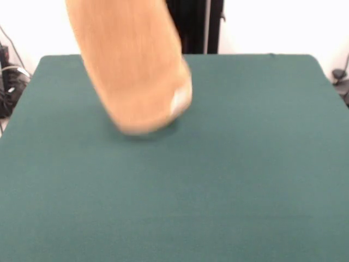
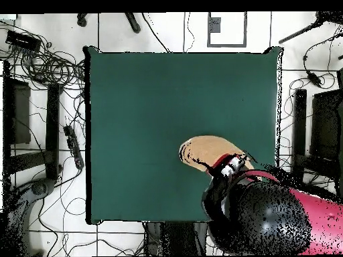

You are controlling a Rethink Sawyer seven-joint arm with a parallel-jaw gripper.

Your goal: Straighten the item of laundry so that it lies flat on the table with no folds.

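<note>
One orange-tan hand towel (image 1: 131, 65) hung lifted over one green table (image 1: 218, 180), blurred, lowest end w/ white tag (image 1: 179, 101) just above or brushing the felt, approx 11 o'clock of table centre in front view. One arm (image 2: 281, 221); gripper (image 2: 231, 165) presumably clamped on towel's top, but jaws hidden, can't tell. Step looked like lift/shake-out. Next probably needs lowering while dragging so cloth lays out flat.
</note>
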